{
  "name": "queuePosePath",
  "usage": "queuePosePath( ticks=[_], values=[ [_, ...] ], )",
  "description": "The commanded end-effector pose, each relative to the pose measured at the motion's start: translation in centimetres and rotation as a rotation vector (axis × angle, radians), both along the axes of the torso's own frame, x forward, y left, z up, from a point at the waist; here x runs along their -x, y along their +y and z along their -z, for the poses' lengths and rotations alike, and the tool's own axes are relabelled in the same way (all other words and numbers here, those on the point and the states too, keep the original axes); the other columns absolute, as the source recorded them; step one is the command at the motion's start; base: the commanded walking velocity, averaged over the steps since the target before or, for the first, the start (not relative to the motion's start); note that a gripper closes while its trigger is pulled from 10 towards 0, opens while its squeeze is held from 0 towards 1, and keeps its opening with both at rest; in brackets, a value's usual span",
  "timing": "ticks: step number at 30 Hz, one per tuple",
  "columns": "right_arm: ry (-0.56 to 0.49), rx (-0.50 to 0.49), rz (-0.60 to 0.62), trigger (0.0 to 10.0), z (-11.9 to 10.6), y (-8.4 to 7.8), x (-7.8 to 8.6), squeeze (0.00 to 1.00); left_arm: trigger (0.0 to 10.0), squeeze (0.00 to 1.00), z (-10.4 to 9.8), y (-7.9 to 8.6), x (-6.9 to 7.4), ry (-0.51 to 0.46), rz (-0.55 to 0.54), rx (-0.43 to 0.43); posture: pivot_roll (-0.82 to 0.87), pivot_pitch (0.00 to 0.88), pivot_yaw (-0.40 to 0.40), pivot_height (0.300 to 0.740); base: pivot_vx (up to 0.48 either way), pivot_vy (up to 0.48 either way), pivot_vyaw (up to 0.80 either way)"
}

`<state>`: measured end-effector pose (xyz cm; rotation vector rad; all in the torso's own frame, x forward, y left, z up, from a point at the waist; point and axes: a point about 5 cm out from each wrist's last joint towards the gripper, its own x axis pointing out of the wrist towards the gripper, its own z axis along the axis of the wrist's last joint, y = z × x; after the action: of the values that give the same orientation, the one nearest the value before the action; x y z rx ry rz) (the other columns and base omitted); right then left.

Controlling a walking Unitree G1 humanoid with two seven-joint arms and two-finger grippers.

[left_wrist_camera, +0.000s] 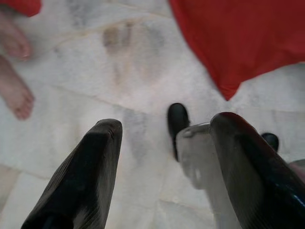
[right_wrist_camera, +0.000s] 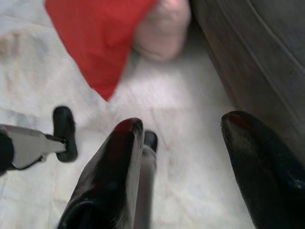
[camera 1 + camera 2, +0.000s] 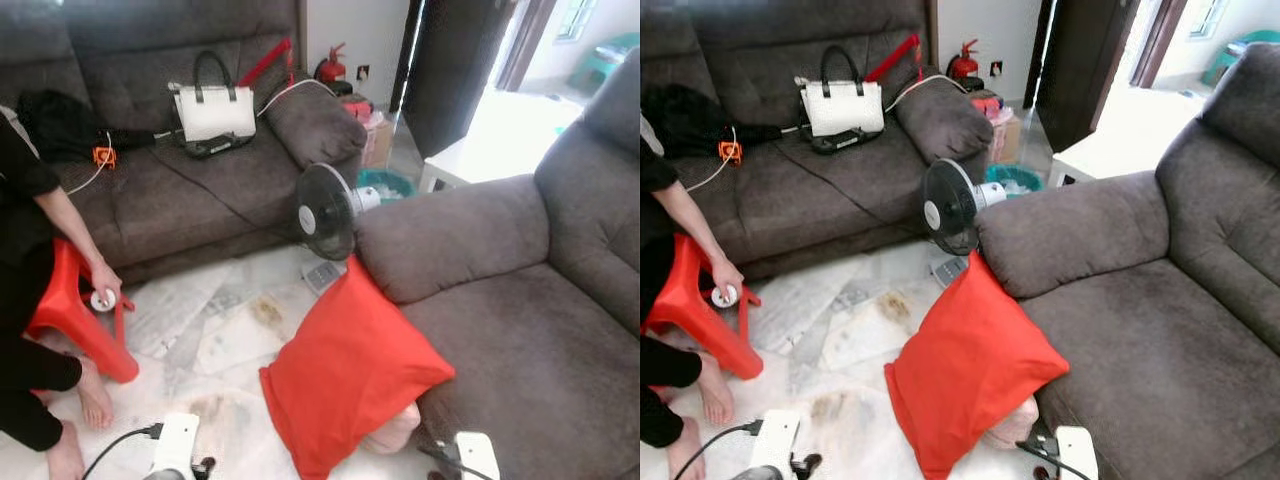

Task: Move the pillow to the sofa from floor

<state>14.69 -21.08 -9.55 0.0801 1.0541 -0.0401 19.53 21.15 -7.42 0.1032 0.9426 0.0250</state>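
Left gripper (image 1: 164, 143) hangs low over the pale marble floor (image 3: 230, 330), fingers spread apart, nothing between them. Right gripper (image 2: 183, 152) likewise parted, above floor beside the grey fabric sofa (image 3: 520, 330). Square red pillow (image 3: 350, 370) stands tilted on the floor, leaning against the sofa's front edge. Seated person's hand (image 3: 103, 281) holds a white round object by a red plastic stool (image 3: 70, 315).

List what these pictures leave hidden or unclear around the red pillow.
- Pink thing under the red pillow: left eye view, mostly covered by the pillow, identity unclear.
- Person: left eye view, cut off by the frame's edge.
- Fan: base partly hidden behind the red pillow.
- Right wrist view: blurred.
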Motion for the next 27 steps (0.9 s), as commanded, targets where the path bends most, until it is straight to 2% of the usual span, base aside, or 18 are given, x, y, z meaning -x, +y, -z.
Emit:
queuePosePath(
  ticks=[1, 21, 27],
  values=[
    [-0.017, 0.0, 0.01, 10.0, -0.19, -0.12, -0.44, 0.0, 10.0, 0.0, -0.09, 0.16, -0.09, -0.008, -0.001, -0.001, 0.05, 0.017, -0.069, 0.74, 0.0, 0.0, 0.0],
    [-0.019, -0.002, 0.019, 10.0, -0.19, -0.11, -0.43, 0.0, 10.0, 0.0, -0.1, 0.17, -0.09, -0.009, -0.003, 0.0, 0.06, 0.02, -0.067, 0.74, 0.0, 0.0, 0.0],
    [-0.021, -0.001, 0.033, 10.0, -0.19, -0.14, -0.42, 0.0, 10.0, 0.0, -0.12, 0.13, -0.12, -0.013, 0.001, 0.011, 0.05, 0.021, -0.068, 0.74, 0.26, 0.0, 0.0]
  ],
)
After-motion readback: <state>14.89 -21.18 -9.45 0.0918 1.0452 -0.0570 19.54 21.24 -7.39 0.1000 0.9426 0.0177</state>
